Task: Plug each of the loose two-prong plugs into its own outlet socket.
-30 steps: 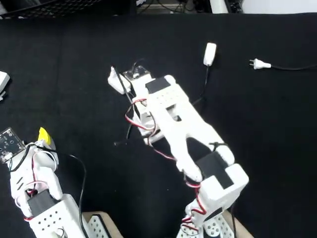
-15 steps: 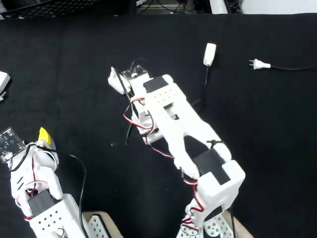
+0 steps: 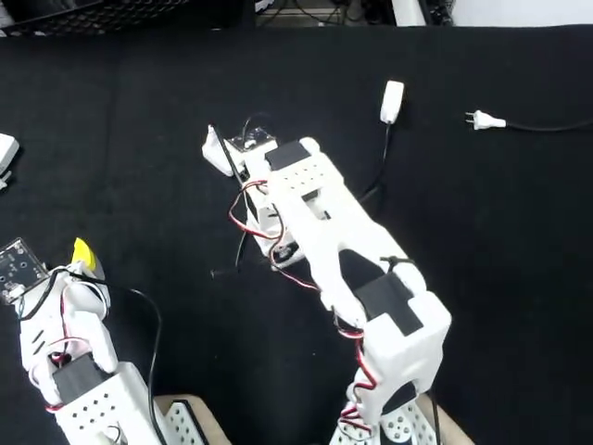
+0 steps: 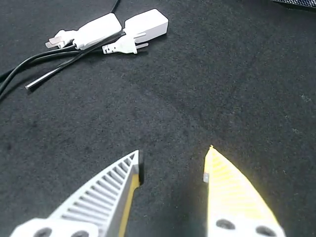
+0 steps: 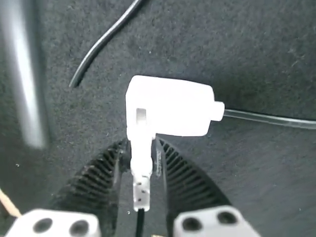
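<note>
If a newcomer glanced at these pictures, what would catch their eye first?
The right gripper, out over the middle of the black table, is shut on a white plug whose front end meets a white socket block. A second plug lies loose on its black cable toward the table's far right corner, while the left gripper hangs open above the tabletop.

Two arms (image 3: 74, 343) (image 3: 343, 232) — four two-prong plugs (image 3: 484, 119) (image 4: 123, 47) (image 5: 140, 165), at least three white sockets (image 3: 393, 100) (image 5: 170, 111) (image 4: 145, 22).
</note>
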### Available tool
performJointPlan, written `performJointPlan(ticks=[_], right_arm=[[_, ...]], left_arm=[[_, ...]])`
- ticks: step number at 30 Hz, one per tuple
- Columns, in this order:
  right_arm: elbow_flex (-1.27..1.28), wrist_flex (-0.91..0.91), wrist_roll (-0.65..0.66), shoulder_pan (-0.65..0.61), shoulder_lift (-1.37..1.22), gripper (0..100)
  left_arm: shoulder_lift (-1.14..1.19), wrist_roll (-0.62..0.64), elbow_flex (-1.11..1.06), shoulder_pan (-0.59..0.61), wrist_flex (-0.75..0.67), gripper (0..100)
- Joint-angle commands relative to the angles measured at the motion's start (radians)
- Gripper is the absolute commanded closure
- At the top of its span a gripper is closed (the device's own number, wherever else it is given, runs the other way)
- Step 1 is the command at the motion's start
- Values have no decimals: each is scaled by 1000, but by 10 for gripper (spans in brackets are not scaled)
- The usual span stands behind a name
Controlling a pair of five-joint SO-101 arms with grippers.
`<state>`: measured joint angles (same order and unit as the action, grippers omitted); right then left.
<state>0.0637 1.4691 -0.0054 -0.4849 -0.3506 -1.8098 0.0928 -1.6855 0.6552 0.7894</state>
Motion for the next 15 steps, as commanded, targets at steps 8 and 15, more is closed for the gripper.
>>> performJointPlan(ticks=[8, 15], right_arm=[[-73, 29, 15, 38, -145, 987], [-76, 29, 78, 132, -150, 987]], left_arm=[[-6, -2, -13, 8, 5, 777], [-6, -2, -13, 8, 5, 777]])
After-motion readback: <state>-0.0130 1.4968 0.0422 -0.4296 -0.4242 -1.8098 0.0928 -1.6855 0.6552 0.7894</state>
